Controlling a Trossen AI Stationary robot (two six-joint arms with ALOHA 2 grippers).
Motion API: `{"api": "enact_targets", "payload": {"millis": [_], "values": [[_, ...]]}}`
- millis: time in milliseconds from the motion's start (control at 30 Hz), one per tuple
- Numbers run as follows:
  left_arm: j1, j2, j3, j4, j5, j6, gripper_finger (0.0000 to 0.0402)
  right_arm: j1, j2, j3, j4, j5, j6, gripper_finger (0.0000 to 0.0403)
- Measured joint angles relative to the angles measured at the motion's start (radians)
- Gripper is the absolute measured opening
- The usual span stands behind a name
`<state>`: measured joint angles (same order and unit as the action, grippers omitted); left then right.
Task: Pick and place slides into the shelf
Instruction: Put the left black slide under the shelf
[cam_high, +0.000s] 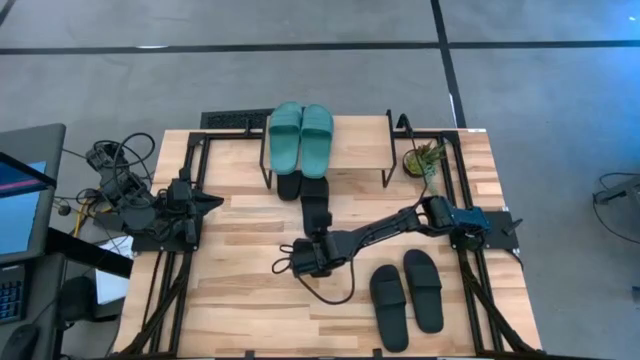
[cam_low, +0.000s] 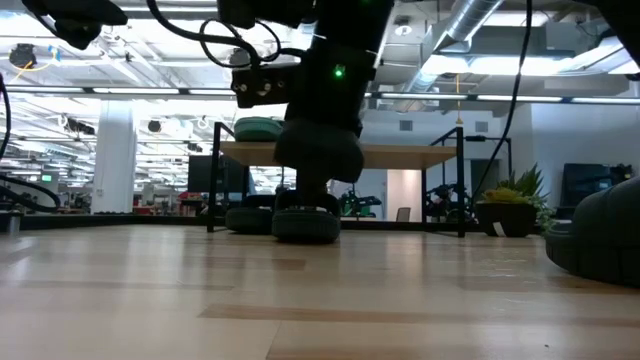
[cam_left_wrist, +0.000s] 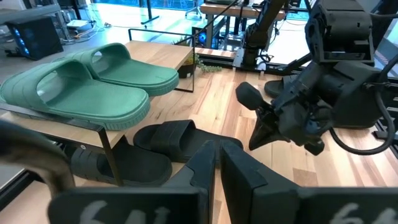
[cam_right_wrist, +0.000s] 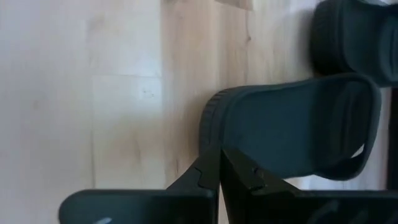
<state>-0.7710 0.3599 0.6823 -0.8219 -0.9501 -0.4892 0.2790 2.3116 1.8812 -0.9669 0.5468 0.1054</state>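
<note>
Reading left to right with the shelf (cam_high: 355, 135) as landmark, we find the left gripper (cam_high: 212, 202) parked well to the shelf's left, its fingers together and holding nothing. On the shelf's top board, at its left end, lies the teal-green pair (cam_high: 300, 137): we count this pair as placed. Directly beneath that pair, one black slide (cam_high: 289, 184) sits partly under the shelf's front edge. Just beside it, in front of the shelf, a second black slide (cam_high: 316, 210) lies on the table, and the right gripper (cam_high: 318, 240) has its fingers pinched together just above the near end of this slide; we judge this the step in hand. Further right, well in front of the shelf, the remaining black pair (cam_high: 407, 294) waits untouched. We therefore judge the task roughly one third complete, with four black slides left.
</note>
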Motion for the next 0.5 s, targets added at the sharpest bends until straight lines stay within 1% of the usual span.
{"api": "enact_targets", "payload": {"millis": [200,500], "values": [[0.000,0.000,0.000,0.000,0.000,0.000,0.0013,0.002,0.000,-0.042,0.018,-0.005,-0.003,0.0000],[0.000,0.000,0.000,0.000,-0.009,-0.004,0.0013,0.008,-0.001,-0.053,0.066,-0.012,-0.009,0.0000]]}}
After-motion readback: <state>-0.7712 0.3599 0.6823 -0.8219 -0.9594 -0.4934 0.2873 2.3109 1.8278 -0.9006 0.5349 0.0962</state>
